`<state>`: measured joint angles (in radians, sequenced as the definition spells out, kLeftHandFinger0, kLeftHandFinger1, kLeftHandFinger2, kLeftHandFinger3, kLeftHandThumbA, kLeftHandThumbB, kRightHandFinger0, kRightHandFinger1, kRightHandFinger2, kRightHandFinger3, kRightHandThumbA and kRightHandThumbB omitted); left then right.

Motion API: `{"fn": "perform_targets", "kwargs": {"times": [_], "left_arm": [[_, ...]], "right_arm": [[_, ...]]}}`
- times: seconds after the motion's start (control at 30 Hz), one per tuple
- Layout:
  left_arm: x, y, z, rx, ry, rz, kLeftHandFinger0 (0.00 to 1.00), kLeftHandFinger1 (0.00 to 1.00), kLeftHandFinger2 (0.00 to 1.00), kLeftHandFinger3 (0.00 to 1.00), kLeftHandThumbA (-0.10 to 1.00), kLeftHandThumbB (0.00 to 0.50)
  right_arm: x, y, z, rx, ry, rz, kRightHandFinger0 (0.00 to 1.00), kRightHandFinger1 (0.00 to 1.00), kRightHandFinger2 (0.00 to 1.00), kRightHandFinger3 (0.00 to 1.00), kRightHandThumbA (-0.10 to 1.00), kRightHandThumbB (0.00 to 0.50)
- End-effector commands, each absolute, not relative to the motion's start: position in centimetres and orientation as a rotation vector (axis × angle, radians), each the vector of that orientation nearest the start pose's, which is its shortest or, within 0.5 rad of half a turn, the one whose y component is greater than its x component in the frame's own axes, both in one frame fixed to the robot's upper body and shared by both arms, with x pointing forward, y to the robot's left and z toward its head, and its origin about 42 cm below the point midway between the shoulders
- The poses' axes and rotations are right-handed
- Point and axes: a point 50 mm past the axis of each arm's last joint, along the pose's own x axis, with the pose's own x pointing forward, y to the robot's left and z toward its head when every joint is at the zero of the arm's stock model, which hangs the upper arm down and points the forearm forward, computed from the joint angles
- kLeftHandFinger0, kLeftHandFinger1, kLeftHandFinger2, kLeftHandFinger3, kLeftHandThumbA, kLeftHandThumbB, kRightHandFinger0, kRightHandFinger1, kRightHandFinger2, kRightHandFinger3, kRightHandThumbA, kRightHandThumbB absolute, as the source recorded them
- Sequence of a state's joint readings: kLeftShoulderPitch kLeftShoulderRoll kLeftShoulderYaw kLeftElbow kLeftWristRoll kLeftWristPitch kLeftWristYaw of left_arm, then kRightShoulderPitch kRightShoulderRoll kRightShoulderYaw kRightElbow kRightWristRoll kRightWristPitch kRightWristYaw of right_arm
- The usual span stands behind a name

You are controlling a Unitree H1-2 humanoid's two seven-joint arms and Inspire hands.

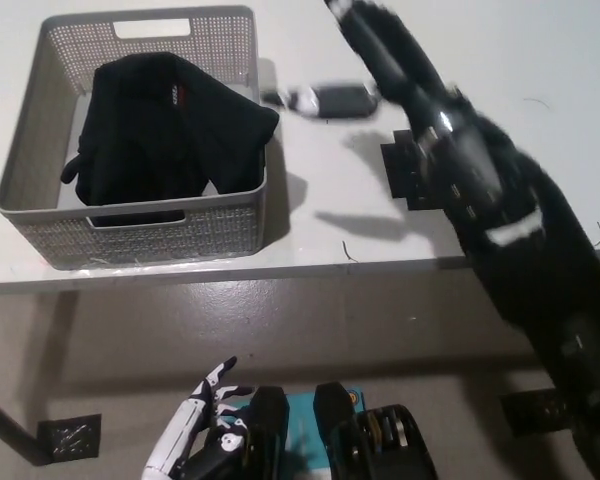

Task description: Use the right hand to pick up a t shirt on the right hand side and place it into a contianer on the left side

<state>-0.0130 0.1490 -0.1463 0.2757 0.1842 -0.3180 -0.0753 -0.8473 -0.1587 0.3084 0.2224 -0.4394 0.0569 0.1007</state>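
While the black shirt [165,125] lies bundled in the grey basket [130,235] on the left of the white table [540,60], the right hand [365,35] is up over the far middle of the table, to the right of the basket. That hand is blurred; it holds nothing, and its fingers [320,98] look spread, one stretched left toward the middle of the basket's right wall, though the blur keeps the shape from being sure. Its black arm [500,210] runs from the lower right edge up across the table's right half, casting a shadow on the tabletop beside it.

Inside the basket the shirt fills most of the floor, with one fold draped over the right wall near the near right corner and a small red mark showing on its upper part. A strip of bare basket floor shows on the left side. The basket's walls are perforated, with a handle slot in the far wall and another in the near wall.

On the table right of the basket, a black mat [405,170] lies flat, partly covered by the arm.

Below the table's near edge, the white left hand [195,430] rests low at the bottom left, fingers apart and empty. A small dark square [68,437] lies on the floor further left.
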Motion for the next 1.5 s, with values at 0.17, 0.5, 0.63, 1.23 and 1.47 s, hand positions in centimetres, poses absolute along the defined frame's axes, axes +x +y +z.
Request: {"fn": "perform_targets", "kwargs": {"times": [0.17,0.5,0.63,1.23,1.47], "left_arm": [[26.0,27.3,3.8,0.277,-0.09,-0.099,0.57,0.68,0.87,1.0,0.78,0.238],[24.9,27.8,3.1,0.188,-0.088,-0.018,0.63,0.79,0.93,1.0,1.0,0.256],[24.9,27.9,3.1,0.183,-0.091,0.016,0.65,0.8,0.93,1.0,1.0,0.249],[25.5,28.4,3.7,0.196,-0.114,0.042,0.74,0.89,0.98,1.0,1.0,0.288],[25.7,28.2,4.0,0.23,-0.126,0.028,0.71,0.86,0.95,1.0,1.0,0.257]], "right_arm": [[24.9,-26.1,24.1,-0.535,-0.691,0.053,1.0,1.0,1.0,1.0,0.93,0.251],[18.9,-26.7,7.9,-0.661,-0.232,0.253,1.0,1.0,1.0,1.0,1.0,0.164],[18.9,-26.5,5.5,-0.654,-0.163,0.287,1.0,1.0,1.0,1.0,1.0,0.185],[21.6,-26.8,3.3,-0.676,-0.143,0.222,1.0,1.0,1.0,1.0,1.0,0.16],[22.2,-27.2,3.0,-0.677,-0.126,0.211,1.0,1.0,1.0,1.0,1.0,0.157]]}}
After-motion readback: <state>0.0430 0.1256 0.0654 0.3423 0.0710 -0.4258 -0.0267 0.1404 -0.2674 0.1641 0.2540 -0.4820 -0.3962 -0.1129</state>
